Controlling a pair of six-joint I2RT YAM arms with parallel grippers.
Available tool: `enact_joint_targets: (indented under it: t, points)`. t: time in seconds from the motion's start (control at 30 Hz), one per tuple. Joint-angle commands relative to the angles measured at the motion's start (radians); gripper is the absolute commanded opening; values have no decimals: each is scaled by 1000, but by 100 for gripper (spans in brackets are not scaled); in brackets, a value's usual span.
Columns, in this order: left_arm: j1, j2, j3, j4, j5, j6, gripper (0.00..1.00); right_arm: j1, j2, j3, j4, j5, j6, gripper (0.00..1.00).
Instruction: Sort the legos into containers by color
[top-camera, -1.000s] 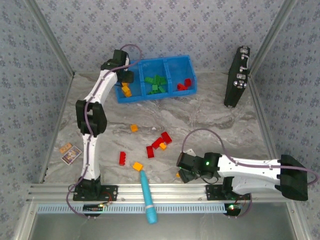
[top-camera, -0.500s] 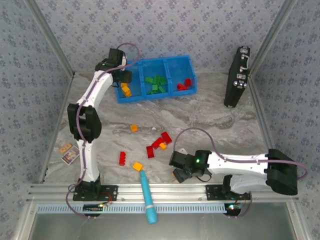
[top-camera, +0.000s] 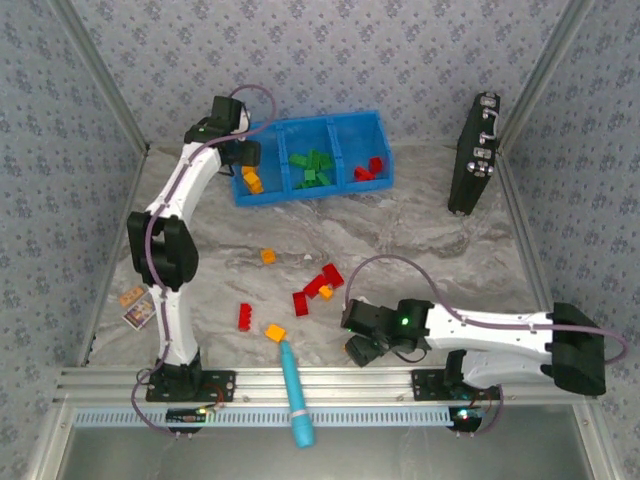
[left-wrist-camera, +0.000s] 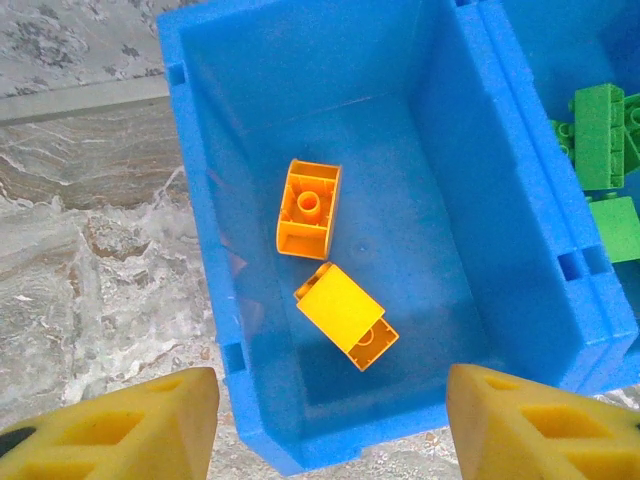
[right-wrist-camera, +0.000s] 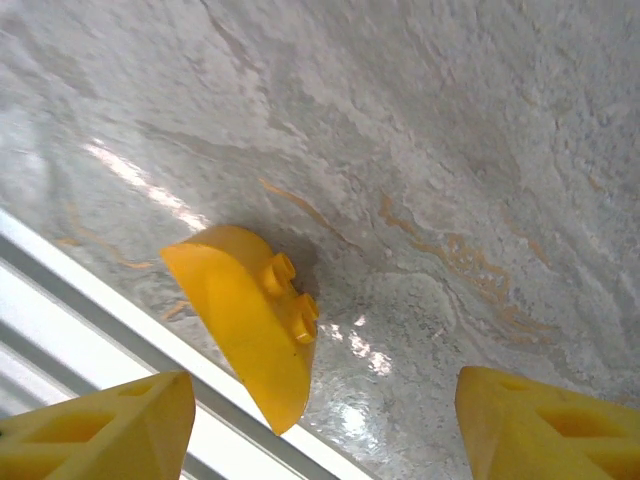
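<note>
Two orange bricks (left-wrist-camera: 308, 208) under the spread, empty left gripper (left-wrist-camera: 328, 425) — one yellow brick (right-wrist-camera: 250, 315) on the table under the spread, empty right gripper (right-wrist-camera: 322, 425)

**Robot test cell in a laboratory.** The marble-patterned table (top-camera: 430, 250) is boxed in like a booth. Wallpaper panels (top-camera: 400, 50) stand along its far edge and both sides, joined by bare aluminium posts (top-camera: 101, 75). An aluminium rail (top-camera: 340, 378) runs along the table's near edge. The left arm (top-camera: 170, 250) and right arm (top-camera: 480, 330) are bolted to it, with their cables exposed. Staged props sit on the table: toy bricks (top-camera: 331, 275) at its middle, a blue tray (top-camera: 300, 192) toward its far edge, and a black case (top-camera: 475, 150) at its far right.
</note>
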Motion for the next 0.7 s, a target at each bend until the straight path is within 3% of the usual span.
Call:
enact_joint_targets:
  t: [0.0,0.5,0.67]
  points:
    - [5,-62,-10,15,2,16,63,-14,-34,11,-36,-33,-41,71]
    - [6,-131,-58,18,-10,35,63,-4,181,63,-33,-79,-112,74]
    - [7,-155,-63,-5,28,25,63,0,231,75,-42,-53,-104,69]
